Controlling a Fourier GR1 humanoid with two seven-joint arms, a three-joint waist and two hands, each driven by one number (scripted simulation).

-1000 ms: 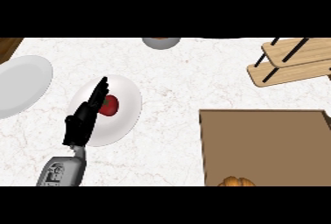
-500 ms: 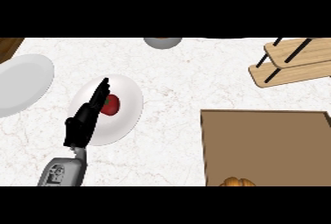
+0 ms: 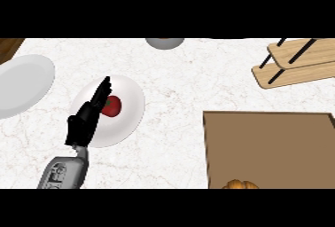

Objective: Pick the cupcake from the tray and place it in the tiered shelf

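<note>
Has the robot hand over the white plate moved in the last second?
No. The left robot hand stays over the white plate, fingers straight beside the red object, same spot as before.

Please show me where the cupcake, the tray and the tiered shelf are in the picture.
cupcake (image 3: 239, 185): head view, on its orange-brown top at the lower edge.
tray (image 3: 268, 142): head view, on its bare brown floor.
tiered shelf (image 3: 297, 73): head view, on the lower wooden board, upper right.
</note>
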